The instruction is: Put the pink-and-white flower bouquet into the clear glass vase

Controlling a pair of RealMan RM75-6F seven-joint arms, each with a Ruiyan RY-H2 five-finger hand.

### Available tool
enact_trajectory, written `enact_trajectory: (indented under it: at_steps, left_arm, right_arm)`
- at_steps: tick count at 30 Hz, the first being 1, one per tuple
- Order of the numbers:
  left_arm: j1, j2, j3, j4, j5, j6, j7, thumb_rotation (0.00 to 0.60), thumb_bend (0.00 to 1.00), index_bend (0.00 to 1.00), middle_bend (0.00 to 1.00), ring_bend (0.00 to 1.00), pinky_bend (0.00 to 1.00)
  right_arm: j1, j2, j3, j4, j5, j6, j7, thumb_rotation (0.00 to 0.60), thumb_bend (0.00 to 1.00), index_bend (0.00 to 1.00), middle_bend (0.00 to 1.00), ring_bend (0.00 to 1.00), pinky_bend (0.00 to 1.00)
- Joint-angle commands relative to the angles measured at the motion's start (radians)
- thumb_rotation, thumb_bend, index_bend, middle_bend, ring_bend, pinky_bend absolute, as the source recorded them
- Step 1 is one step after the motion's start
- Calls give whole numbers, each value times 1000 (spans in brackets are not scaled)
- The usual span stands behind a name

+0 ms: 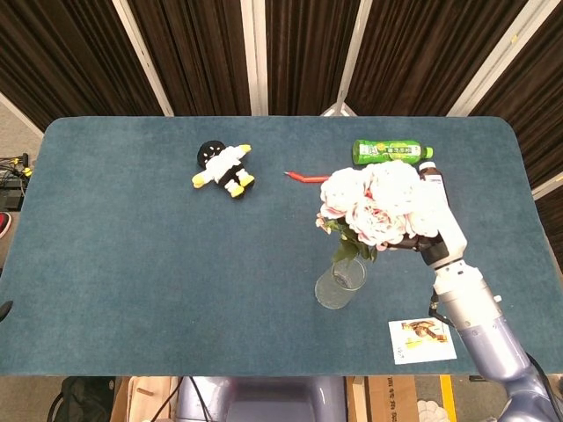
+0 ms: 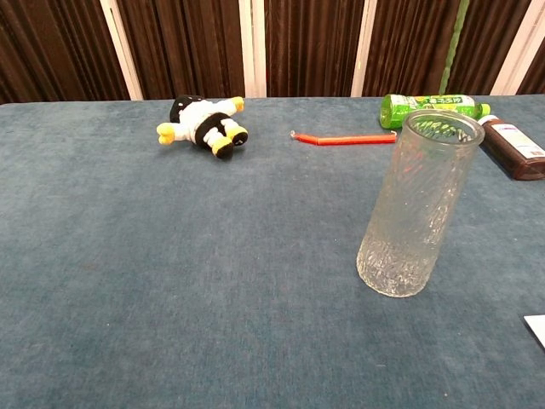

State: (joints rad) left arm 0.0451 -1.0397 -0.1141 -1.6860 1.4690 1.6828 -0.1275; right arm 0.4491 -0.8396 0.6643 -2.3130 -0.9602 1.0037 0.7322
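Above the glass vase (image 1: 339, 282) — the right hand (image 1: 433, 239) grips the bouquet (image 1: 374, 202), blooms overhanging the rim.

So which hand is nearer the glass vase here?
Right. The right hand holds the bouquet just above and right of the glass vase in the head view; only the left hand's tip shows, at that view's left edge.

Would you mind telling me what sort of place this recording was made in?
Most likely a robot lab or data-collection booth, not a home. The table has a plain teal felt top, dark curtains close off the back, and unrelated props lie about: a plush penguin, a green bottle, a playing card.
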Motion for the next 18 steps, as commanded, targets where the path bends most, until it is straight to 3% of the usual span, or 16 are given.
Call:
enact_trajectory:
  at_steps: [1,18]
  left_arm:
    - [-1,-1,1,-1,1,-3,5,600,215,188,0,0,0]
    - [0,-1,5,-7,7,-3,15,600,216,188,0,0,0]
  right_arm:
    - [-31,-29,-48,29,-74,-6,40,600,317,470,486,517,99]
    - [-32,-126,-159,187,-217,-48,153,600,318,473,486,517,99]
